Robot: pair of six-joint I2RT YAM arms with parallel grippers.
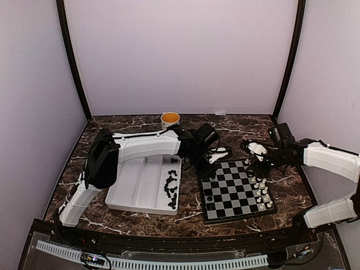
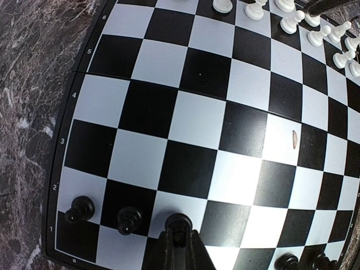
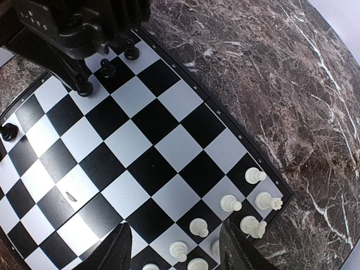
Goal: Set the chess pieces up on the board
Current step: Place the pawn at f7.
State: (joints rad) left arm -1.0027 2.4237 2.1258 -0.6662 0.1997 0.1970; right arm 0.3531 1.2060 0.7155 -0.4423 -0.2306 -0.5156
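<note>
1. A white tray (image 1: 138, 183) was seen nearest, just beside the board's left edge, with loose black chess pieces (image 1: 171, 188) heaped along its right side.
2. The board (image 1: 230, 188) lay on the marbled table (image 1: 112, 126), with white chess pieces (image 1: 261, 191) ranged along its right edge.
3. The left gripper (image 2: 179, 244), reached across the tray's far end, was pinched on a black piece (image 2: 179, 222) at the board's left edge row. Two black chessmen (image 2: 79, 209) stood just beside it.
4. The right gripper (image 3: 177, 247) was held spread above the white ranks, gripping nothing.
5. A mug (image 1: 170, 118) stood farthest back, well apart.
</note>
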